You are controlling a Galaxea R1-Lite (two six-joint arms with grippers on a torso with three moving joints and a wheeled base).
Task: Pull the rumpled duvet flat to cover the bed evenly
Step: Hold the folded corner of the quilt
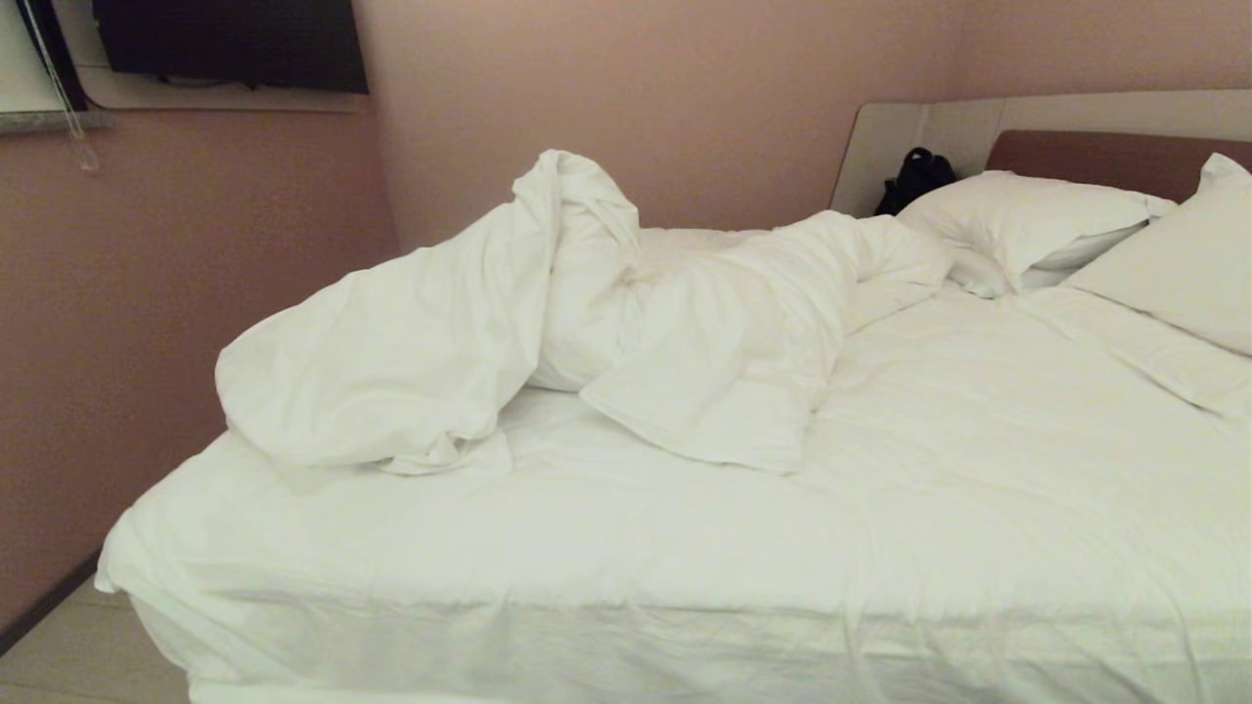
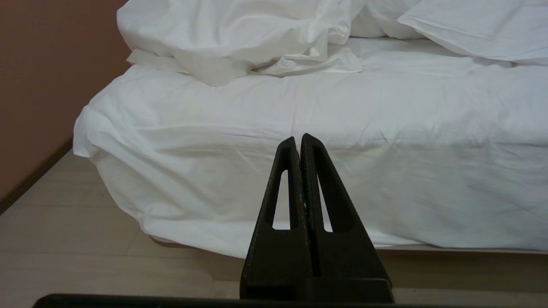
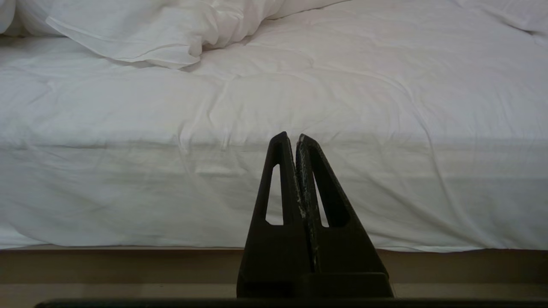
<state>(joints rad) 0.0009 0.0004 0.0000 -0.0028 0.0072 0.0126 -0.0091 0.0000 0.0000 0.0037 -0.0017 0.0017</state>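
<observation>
The white duvet (image 1: 548, 323) lies bunched in a tall rumpled heap on the far left half of the bed (image 1: 685, 548), one flap hanging toward the middle. It also shows in the left wrist view as the duvet (image 2: 239, 38) and in the right wrist view as the duvet (image 3: 162, 30). Neither arm appears in the head view. My left gripper (image 2: 299, 139) is shut and empty, held low before the bed's near side. My right gripper (image 3: 291, 137) is shut and empty too, facing the bed's side further right.
Two white pillows (image 1: 1027, 225) lean at the brown headboard (image 1: 1115, 156) on the right, with a black object (image 1: 915, 176) behind them. A pink wall (image 1: 147, 323) runs close along the bed's left side. Pale floor (image 2: 64, 239) lies before the bed base (image 3: 128, 261).
</observation>
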